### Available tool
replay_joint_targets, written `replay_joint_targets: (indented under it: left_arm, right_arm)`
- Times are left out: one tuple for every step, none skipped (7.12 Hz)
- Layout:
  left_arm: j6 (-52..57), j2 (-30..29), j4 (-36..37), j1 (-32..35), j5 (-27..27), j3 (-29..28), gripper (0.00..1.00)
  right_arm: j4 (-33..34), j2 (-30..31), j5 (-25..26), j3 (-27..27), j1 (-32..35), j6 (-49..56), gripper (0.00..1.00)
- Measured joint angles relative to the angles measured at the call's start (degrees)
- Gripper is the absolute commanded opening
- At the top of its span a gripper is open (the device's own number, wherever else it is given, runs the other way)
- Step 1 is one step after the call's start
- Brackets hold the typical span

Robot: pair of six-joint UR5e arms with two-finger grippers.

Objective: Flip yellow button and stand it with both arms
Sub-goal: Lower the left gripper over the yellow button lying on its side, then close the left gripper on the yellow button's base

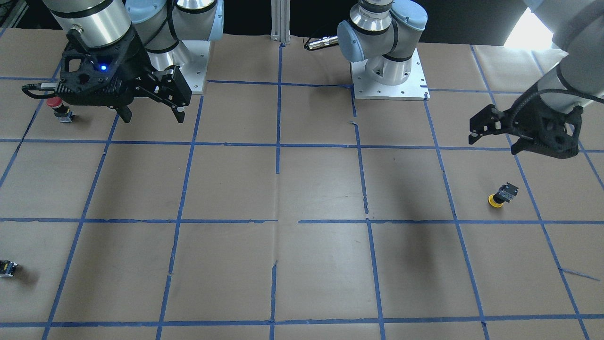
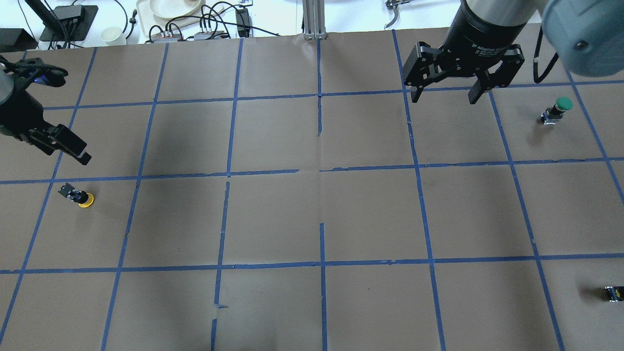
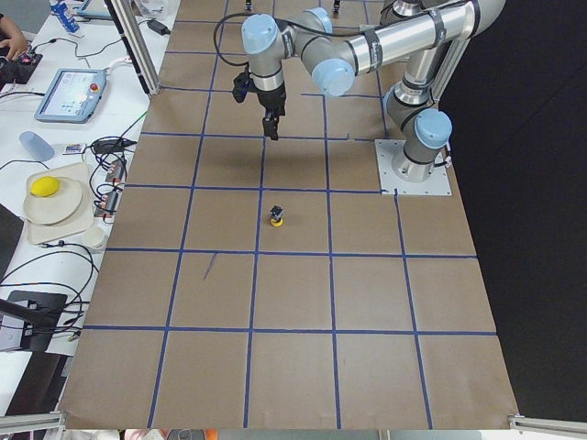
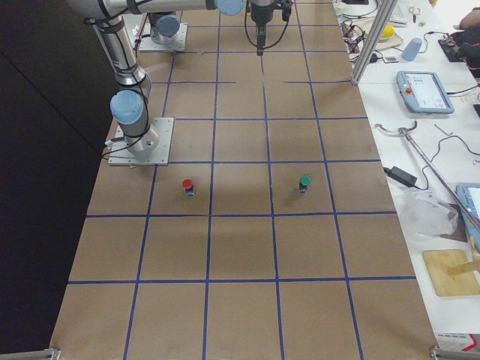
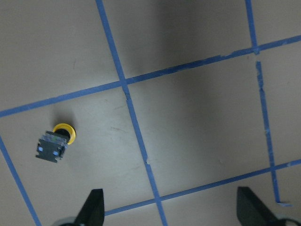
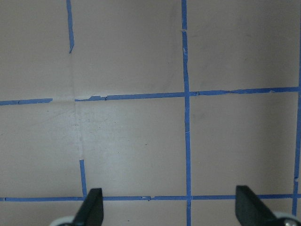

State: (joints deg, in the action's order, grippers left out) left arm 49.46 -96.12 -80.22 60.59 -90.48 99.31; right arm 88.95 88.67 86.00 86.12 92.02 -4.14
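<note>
Yellow button (image 1: pixel 501 194) near left end effector (image 1: pixel 492 146), apart

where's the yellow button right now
Overhead view, far left: the yellow button sits on the table inside a taped square, near the left gripper.
</note>
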Motion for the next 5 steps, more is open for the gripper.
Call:
replay_joint_targets:
  left_arm:
    - [5.28,-1.37,4.07,-2.75,0.04,1.71,0.99]
    - [10.29,-3.21,8.74,-5.19,0.11,3.11,0.99]
    - [15.20,-5.61,13.86,-7.66,0.24,4.67,0.99]
    - [19.19,-7.58,18.65,-9.52,0.38,6.69,0.99]
    - [21.69,-8.80,23.48,-10.47,0.53,9.18,0.99]
  right_arm:
    - [-0.03,0.03,0.01,0.01,0.00,0.00,0.99]
    - [-0.04,0.05,0.04,0.01,0.00,0.01,0.99]
    - [-0.03,0.03,-0.03,0.02,0.00,-0.01,0.99]
    - [0.01,-0.01,-0.12,0.02,0.00,-0.09,0.99]
    - [0.05,-0.03,-0.18,0.02,0.00,-0.16,0.99]
